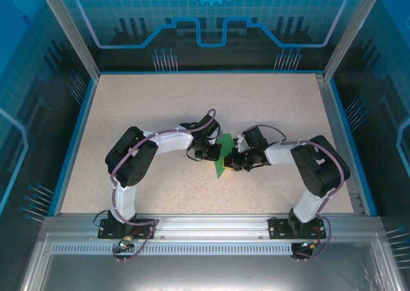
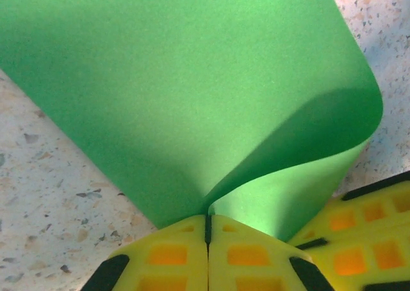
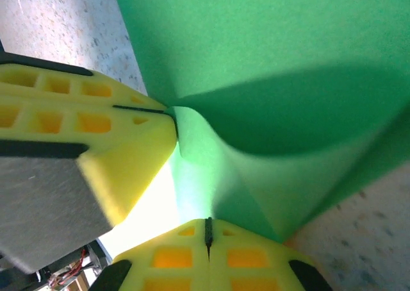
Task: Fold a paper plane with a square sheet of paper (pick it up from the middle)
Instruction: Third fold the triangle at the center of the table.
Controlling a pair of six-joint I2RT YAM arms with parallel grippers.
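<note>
Bright green square sheet of paper [image 1: 222,155] at the middle of the counter [image 1: 192,105], bowed up into a loose curl, not lying flat. The left gripper [image 2: 207,228] is closed tight, pinching the sheet. The right gripper [image 3: 207,230] is likewise clamped on the same sheet, just beside the left one, toward the counter's right side.

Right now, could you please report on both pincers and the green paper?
Left pincer shut on the square sheet of paper. Right pincer shut on it too. Sheet curled between them. Nothing blocking.
</note>
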